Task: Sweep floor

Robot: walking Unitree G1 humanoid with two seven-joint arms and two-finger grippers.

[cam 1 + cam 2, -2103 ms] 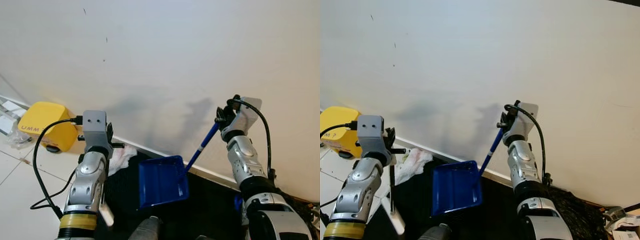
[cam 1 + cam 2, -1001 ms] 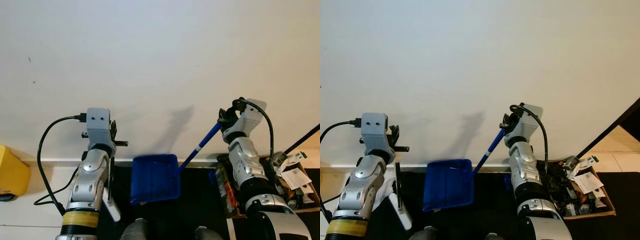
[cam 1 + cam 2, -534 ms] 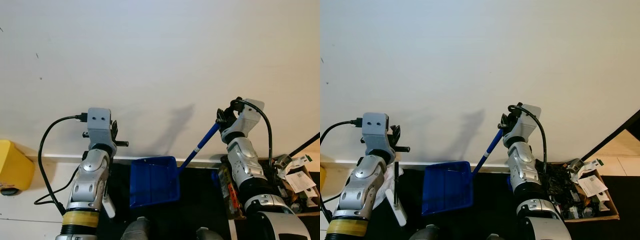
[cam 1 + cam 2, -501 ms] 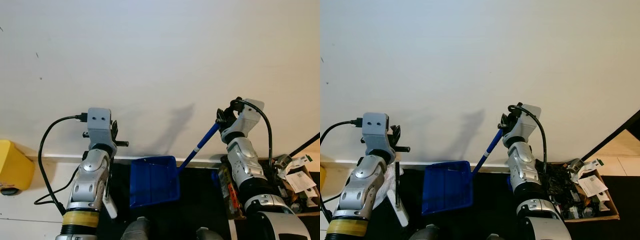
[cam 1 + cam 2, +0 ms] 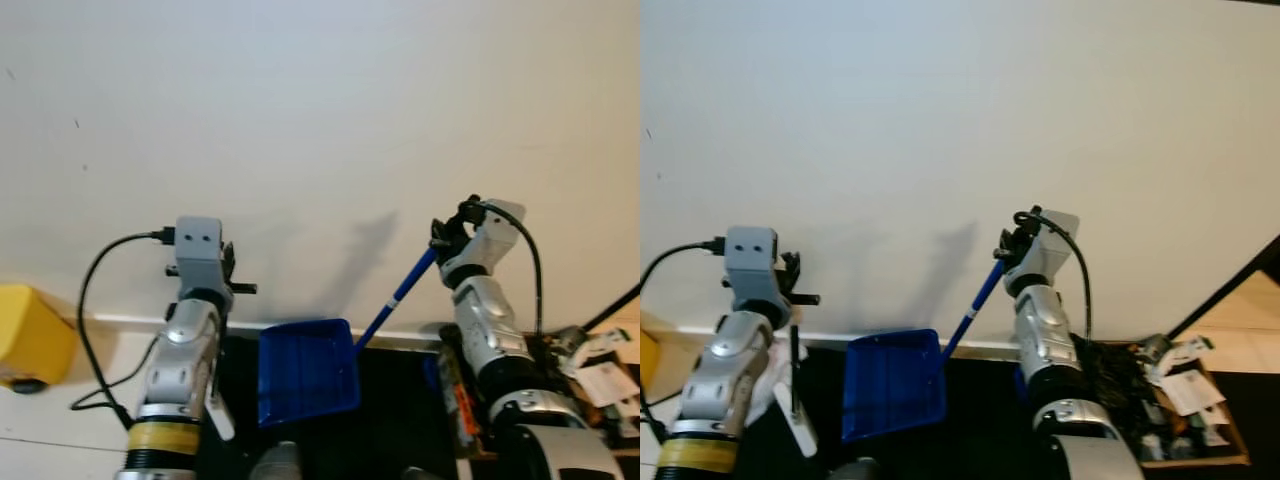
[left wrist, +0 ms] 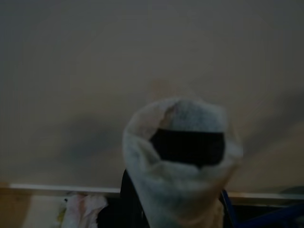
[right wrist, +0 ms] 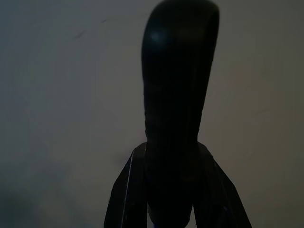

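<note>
1. Dustpan (image 5: 305,372) is hanging in front of the robot, low against the wall base, carried by the right gripper (image 5: 447,232), whose fingers are closed on the top of the blue handle (image 5: 396,296); in the right wrist view the dark handle end (image 7: 175,109) is sitting between the two fingers.
2. Left gripper (image 5: 228,270) is held up at chest level, clamped on a thin dark broom stick (image 5: 794,370) running down to a white end (image 5: 220,420). The left wrist view is showing a white, hollow tip (image 6: 183,156) right before the lens; it cannot be told what this is.
3. Change since two seconds back: the whole view is swinging. The yellow bin (image 5: 32,335) is sliding toward the left edge, and the cardboard box of clutter (image 5: 1185,400) is coming in on the right. Both arms are keeping the same pose, so the robot is turning, not the tools moving.
4. Judgement: this is transit along the wall. No sweeping is under way, since the pan is off the floor and the broom is idle.
5. Surroundings: white wall (image 5: 320,130) close ahead with a pale skirting board (image 5: 120,322), and a dark mat (image 5: 980,420) underfoot.
6. Obstacles: the box is lying just beside the right arm and could snag the pan or handle if the turn goes further right. A crumpled white cloth (image 6: 83,209) is lying near the skirting on the left.
</note>
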